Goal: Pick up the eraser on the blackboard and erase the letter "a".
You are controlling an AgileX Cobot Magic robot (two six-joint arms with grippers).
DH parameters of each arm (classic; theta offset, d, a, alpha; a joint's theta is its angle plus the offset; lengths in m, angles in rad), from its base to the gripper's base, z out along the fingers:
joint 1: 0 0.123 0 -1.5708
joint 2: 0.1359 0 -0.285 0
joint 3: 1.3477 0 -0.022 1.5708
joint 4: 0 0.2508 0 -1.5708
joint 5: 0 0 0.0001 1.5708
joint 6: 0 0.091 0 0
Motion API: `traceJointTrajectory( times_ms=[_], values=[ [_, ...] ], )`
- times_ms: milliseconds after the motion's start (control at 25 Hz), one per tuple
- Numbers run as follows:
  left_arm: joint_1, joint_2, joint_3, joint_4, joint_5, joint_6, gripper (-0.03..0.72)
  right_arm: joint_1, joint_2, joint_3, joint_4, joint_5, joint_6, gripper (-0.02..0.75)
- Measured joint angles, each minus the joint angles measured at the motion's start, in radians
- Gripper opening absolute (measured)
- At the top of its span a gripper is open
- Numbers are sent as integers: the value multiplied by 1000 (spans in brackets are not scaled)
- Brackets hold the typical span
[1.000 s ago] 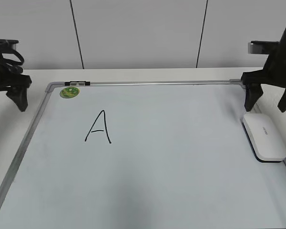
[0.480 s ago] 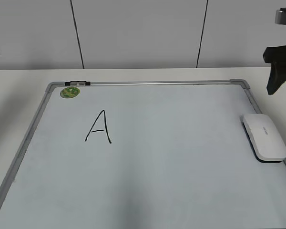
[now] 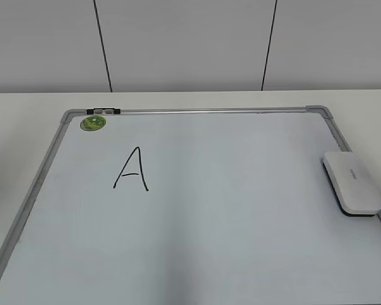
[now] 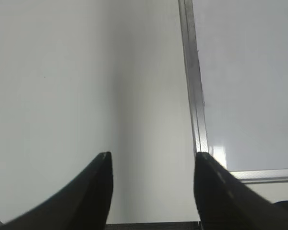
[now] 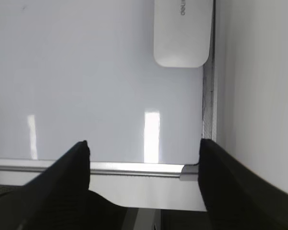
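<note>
The whiteboard [image 3: 241,254] lies flat on the white table [image 3: 25,108], reaching its near edge. The white eraser [image 3: 352,183] rests on the board against its right frame, toward the table's right edge. Farther left is a black capital "A" [image 3: 131,169], and a green round sticker [image 3: 93,123] sits near the board's far-left corner. The left gripper [image 4: 153,165] and right gripper [image 5: 144,153] both hang spread wide, holding nothing.

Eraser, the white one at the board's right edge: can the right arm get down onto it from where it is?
Probably yes. The right tool is open and empty, with the white rounded plastic eraser just ahead, lying flat on the pale whiteboard beside its grey frame; nothing lies between them.
</note>
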Motion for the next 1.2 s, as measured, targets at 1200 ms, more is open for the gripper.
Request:
traceJointTrajectory(
  times_ms=[1200],
  values=[
    [-51, -864, 554, 17, -86, -21, 359, 5, -1007, 569, -52, -32, -52, 520]
  ],
)
